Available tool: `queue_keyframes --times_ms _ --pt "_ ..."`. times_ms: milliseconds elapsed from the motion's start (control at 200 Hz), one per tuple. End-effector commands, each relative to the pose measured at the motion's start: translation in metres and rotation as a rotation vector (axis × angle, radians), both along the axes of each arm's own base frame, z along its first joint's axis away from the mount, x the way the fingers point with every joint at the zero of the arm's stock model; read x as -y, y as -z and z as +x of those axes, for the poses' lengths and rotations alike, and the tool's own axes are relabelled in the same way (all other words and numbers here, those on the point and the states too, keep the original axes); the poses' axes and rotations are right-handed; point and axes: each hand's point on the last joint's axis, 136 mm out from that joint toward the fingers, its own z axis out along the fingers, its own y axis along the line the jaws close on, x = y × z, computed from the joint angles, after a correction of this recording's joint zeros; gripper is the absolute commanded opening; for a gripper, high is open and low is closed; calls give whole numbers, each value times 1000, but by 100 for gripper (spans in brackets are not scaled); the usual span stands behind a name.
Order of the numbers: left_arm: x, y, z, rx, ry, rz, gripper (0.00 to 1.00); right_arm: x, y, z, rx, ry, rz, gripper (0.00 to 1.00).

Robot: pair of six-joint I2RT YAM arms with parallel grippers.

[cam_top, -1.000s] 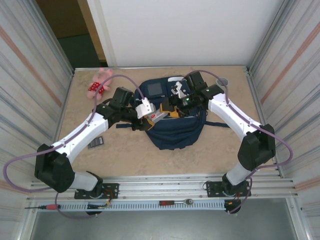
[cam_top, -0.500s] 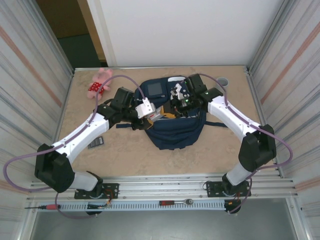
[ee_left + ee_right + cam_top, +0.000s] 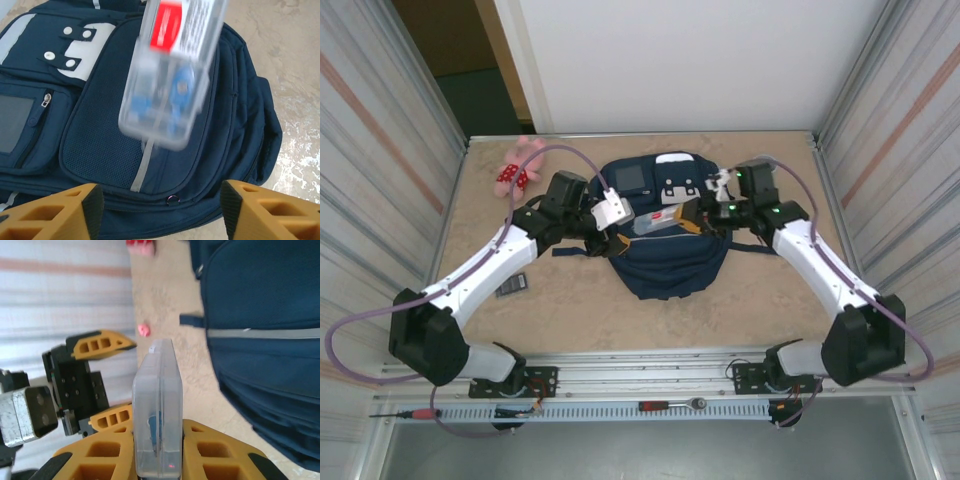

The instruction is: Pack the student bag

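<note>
The navy student bag (image 3: 670, 265) lies flat mid-table, with its white patch and grey panel toward the far side. My right gripper (image 3: 692, 215) is shut on a clear plastic case (image 3: 658, 222) with a red label and blue items inside, held just above the bag. In the right wrist view the case (image 3: 157, 410) stands edge-on in my right gripper (image 3: 157, 445). My left gripper (image 3: 623, 230) is open beside the case, apart from it. In the left wrist view the case (image 3: 172, 75) hovers blurred over the bag (image 3: 100, 140), beyond my open left gripper (image 3: 162, 200).
A pink plush toy (image 3: 517, 165) lies at the far left corner. A small dark flat item (image 3: 512, 285) sits on the table by the left arm. Ribbed metal walls close in both sides. A bag strap (image 3: 750, 248) trails to the right.
The left gripper let go of the clear case and now stands open. The right arm swung back to the right with the case in its grip.
</note>
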Motion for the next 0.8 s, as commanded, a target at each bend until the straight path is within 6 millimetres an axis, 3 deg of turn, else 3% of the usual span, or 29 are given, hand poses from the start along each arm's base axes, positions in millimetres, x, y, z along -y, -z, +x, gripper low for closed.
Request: queue_keyframes --times_ms 0,210,366,496,661,797 --pt "10 -28 -3 69 44 -51 68 32 -18 8 49 134 51 3" --pt "45 1 -24 61 220 7 76 98 -17 5 46 314 97 4" --pt "75 31 -37 31 340 53 81 131 -6 -4 26 425 72 4" --pt "92 50 -22 36 329 96 84 140 -3 -15 34 463 70 5" --pt "109 50 -9 35 332 69 86 139 2 -22 25 462 61 5" --pt "114 62 -3 37 326 104 90 139 2 -25 23 459 55 5"
